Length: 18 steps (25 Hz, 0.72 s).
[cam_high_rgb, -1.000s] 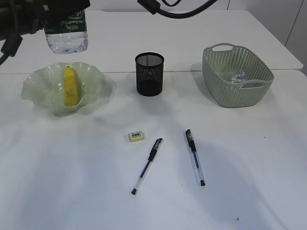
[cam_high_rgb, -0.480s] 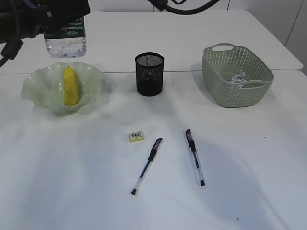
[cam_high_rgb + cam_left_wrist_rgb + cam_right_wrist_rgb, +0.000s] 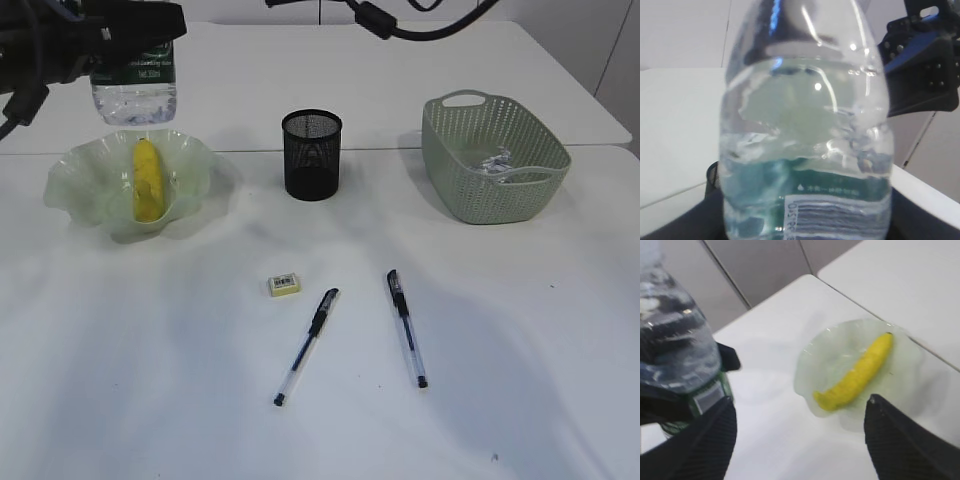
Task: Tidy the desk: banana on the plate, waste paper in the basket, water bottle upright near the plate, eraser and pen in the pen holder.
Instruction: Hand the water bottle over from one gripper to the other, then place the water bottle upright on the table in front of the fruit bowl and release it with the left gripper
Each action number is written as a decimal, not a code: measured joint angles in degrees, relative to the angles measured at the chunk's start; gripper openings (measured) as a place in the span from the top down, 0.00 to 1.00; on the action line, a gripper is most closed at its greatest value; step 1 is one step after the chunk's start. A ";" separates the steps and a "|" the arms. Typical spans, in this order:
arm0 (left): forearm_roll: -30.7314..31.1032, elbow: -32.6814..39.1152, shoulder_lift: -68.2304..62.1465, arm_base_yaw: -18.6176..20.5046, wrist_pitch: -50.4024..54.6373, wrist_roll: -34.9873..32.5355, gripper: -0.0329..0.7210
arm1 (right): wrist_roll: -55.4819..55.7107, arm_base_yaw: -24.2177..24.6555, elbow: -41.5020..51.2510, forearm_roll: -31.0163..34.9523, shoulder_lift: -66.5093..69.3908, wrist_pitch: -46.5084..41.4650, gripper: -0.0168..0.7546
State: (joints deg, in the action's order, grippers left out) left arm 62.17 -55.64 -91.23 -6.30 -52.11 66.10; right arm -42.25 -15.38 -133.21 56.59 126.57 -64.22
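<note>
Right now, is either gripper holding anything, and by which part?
The left gripper holds the water bottle by its upper, labelled part, in the air behind the plate. The right gripper is open, holding nothing.

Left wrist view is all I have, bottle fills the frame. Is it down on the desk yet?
Observer: Doesn't look like it. In the exterior view the left gripper holds the water bottle roughly vertical, above the far rim of the plate.
Operator: Plate free?
Observer: No, the banana lies in it.
Operator: Right arm?
Observer: The right gripper is open with nothing between its fingers. Its wrist view looks down at the plate.
</note>
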 joint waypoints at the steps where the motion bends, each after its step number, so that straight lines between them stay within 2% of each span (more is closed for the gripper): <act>1: 0.00 0.00 0.00 0.00 1.06 0.00 0.45 | 0.00 0.37 0.00 -2.06 0.00 0.00 0.21; 13: -0.22 0.00 0.00 0.00 11.71 -0.35 0.45 | 0.00 3.92 0.00 -22.22 0.00 0.64 0.22; 18: -0.22 0.00 0.00 1.53 14.41 -1.20 0.45 | 0.00 4.64 0.00 -24.87 0.19 1.62 0.30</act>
State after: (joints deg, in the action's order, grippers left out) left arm 61.95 -55.64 -91.23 -4.77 -37.69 64.90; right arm -42.25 -10.73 -133.21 31.72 126.76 -62.60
